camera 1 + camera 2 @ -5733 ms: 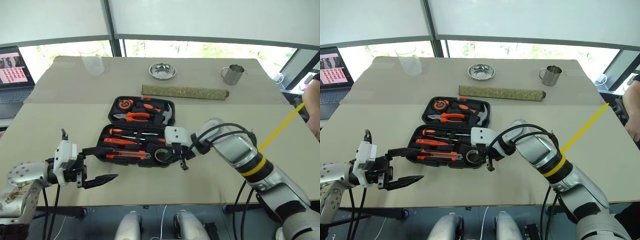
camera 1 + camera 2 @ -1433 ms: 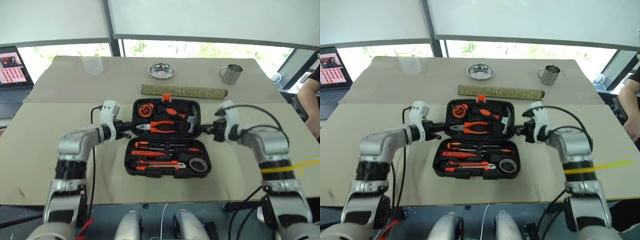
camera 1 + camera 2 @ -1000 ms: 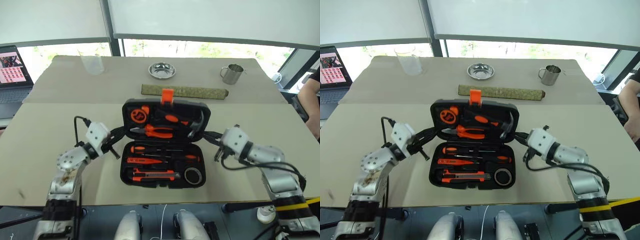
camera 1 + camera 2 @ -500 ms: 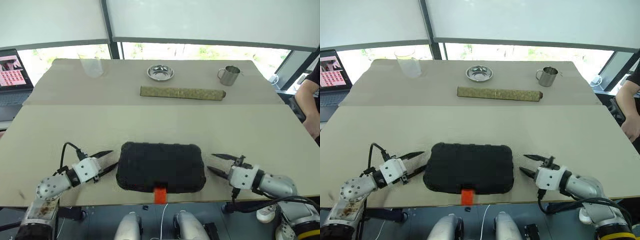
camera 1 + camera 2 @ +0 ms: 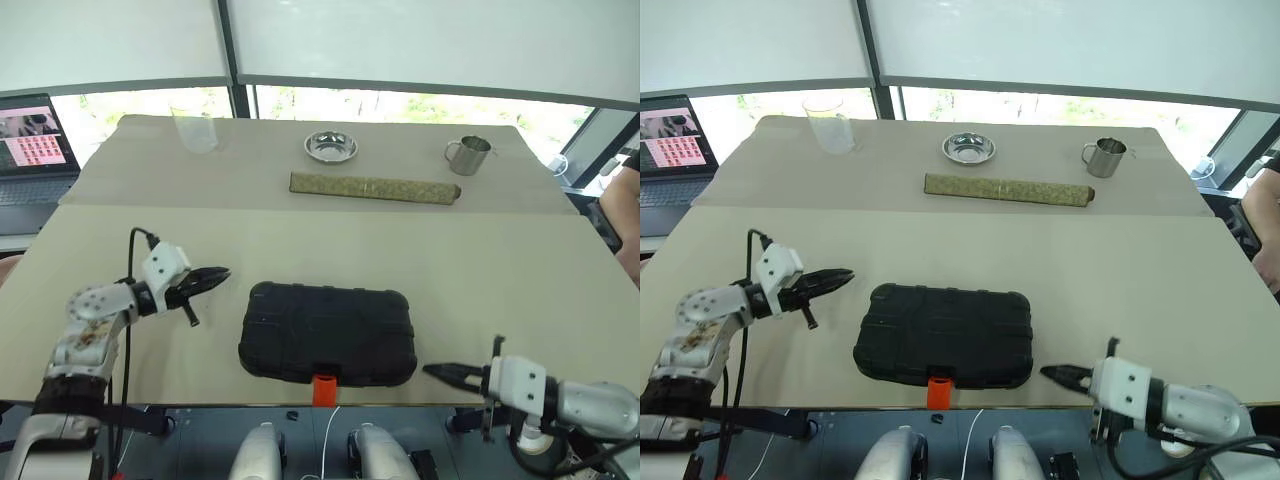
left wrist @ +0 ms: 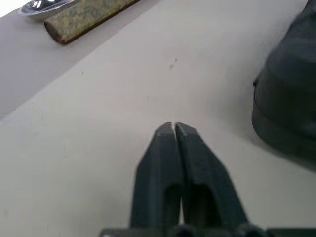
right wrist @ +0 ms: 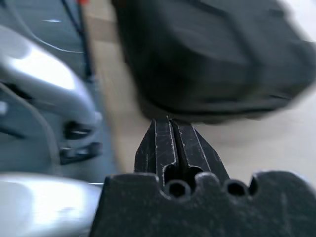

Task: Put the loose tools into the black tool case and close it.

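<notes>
Case lies shut near the table's front edge, orange latch toward me. My left gripper is pinched together, empty, just off its left side; my right gripper likewise, by its front right corner.

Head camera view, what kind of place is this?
Probably an office or lab by a window: a long table below wide windows with blinds drawn partway, and an open laptop at the left edge.
</notes>
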{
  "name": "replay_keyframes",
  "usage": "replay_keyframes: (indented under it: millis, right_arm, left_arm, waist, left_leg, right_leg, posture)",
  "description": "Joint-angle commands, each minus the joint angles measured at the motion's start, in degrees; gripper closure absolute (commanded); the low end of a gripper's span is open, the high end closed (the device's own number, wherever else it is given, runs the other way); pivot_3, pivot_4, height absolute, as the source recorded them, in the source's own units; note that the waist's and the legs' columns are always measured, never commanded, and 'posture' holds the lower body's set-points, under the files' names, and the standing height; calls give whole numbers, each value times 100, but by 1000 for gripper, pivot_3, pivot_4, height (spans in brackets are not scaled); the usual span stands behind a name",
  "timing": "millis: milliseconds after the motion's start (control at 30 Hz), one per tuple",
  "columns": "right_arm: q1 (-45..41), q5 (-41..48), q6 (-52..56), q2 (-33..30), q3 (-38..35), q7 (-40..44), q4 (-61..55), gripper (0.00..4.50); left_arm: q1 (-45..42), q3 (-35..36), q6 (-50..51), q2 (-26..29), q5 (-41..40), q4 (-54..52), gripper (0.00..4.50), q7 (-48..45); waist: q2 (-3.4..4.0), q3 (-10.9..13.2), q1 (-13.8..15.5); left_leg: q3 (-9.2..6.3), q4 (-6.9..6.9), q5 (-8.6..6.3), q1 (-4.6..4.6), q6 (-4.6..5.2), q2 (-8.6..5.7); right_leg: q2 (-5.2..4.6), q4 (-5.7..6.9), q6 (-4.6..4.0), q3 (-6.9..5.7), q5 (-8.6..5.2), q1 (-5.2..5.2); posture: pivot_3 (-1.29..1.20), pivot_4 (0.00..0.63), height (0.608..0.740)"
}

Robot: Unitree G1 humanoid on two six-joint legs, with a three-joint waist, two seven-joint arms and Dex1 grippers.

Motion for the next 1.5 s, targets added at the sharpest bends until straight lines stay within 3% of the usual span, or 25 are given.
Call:
replay_keyframes:
  millis: [33, 133, 300, 433, 700, 933, 1067, 1167, 1367, 1500]
  right_arm:
    - [128, -124, 485, 19, 216, 18, -431, 4500]
    - [-102, -257, 1157, 216, 543, -249, -686, 4500]
    - [-495, -505, 1403, 476, 786, -350, -698, 4500]
    - [-1295, -602, 1746, 1080, 963, -722, -504, 4500]
    - [-2629, -1104, 1754, 1595, 1051, -880, 730, 4500]
    - [-3499, -1281, 1304, 1753, 945, -810, 1872, 4500]
    - [-3281, -803, 1557, 1604, 525, -544, 1647, 4500]
    - [-2890, -443, 1707, 1418, 234, -309, 1215, 4500]
    - [-1950, 265, 2360, 1179, -4, -75, -7, 4500]
    - [-1795, 185, 2505, 1324, 331, -196, -277, 4500]
  left_arm:
    - [-252, -341, 217, -140, 153, 56, 4437, -311]
    - [-442, -720, 501, -132, 205, 105, 4437, -921]
    - [-470, -843, 625, -176, 350, 150, 4437, -1016]
    - [-395, -801, 625, -176, 379, 158, 4437, -1019]
    - [197, -392, 814, -211, 206, -293, 4437, -611]
    - [727, 95, 1108, -566, -147, -951, 4437, 61]
    - [495, 610, 1360, -871, -466, -956, 4437, 688]
    - [163, 789, 1636, -854, -846, -941, 4437, 519]
    - [-548, 52, 1697, -629, -717, -1005, 4437, -514]
    - [-817, -634, 1639, -940, -441, -1041, 4437, -722]
  waist:
    - [-1, 0, -16]
    - [-5, 1, -35]
    - [-3, 0, -31]
    - [-7, 2, -39]
    - [-10, 3, -81]
    - [-9, 4, -99]
    - [-8, 5, -59]
    - [-10, 6, -34]
    - [-9, 5, -9]
    - [-9, 5, -52]
  left_leg:
    - [-1, 0, 0, -2, 0, 0]
    - [-4, 1, 0, -7, 0, 1]
    - [-7, 4, 0, -10, 0, -1]
    - [-10, 6, 0, -14, 0, 0]
    - [-10, 7, 0, -15, 0, 2]
    - [-10, 5, 0, -16, 0, 2]
    - [-13, 8, 0, -19, 0, -1]
    - [-22, 8, 0, -23, 0, -2]
    - [-23, 7, 0, -19, 0, -9]
    - [-22, 7, 0, -13, 0, -8]
  right_leg:
    - [1, 0, 0, -1, 0, -1]
    - [6, 1, -1, -1, 0, -7]
    - [6, 0, 1, 1, -2, -7]
    - [6, -1, 1, -1, -2, -10]
    - [6, 4, -1, -1, -1, -12]
    - [5, 6, -3, -1, 1, -15]
    - [2, 5, 0, -3, 3, -14]
    - [2, 4, 1, -9, 4, -13]
    - [1, 1, 2, -8, 3, -5]
    - [2, 2, 3, -6, 2, -1]
  posture:
    - [0, 150, 740]
    - [0, 150, 740]
    - [0, 150, 740]
    - [0, 150, 740]
    - [0, 150, 740]
    - [0, 150, 740]
    - [0, 150, 740]
    - [0, 150, 740]
    - [0, 150, 740]
    - [0, 150, 740]
